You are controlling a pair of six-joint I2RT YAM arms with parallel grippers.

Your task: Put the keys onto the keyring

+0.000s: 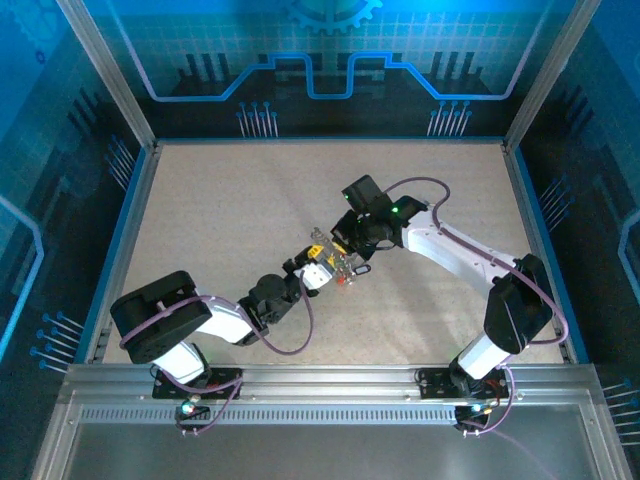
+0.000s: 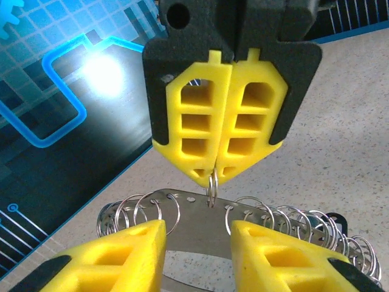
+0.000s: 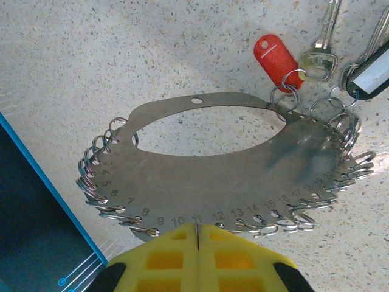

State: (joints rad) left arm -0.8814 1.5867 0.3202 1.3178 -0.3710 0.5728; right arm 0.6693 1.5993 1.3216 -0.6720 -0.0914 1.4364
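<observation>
A silvery crescent plate with numbered holes carries several small split rings along its rim. My right gripper is shut on one small keyring at hole 11, and it also shows in the left wrist view. My left gripper faces it from the plate's other side. It is open, with its fingers apart in front of the plate and nothing between them. A silvery key with a red tag hangs from a ring at the plate's end. Both grippers meet mid-table.
A second key with a black-and-white fob hangs beside the first. The speckled table is ringed by blue walls and aluminium posts. Purple cables loop beside both arms.
</observation>
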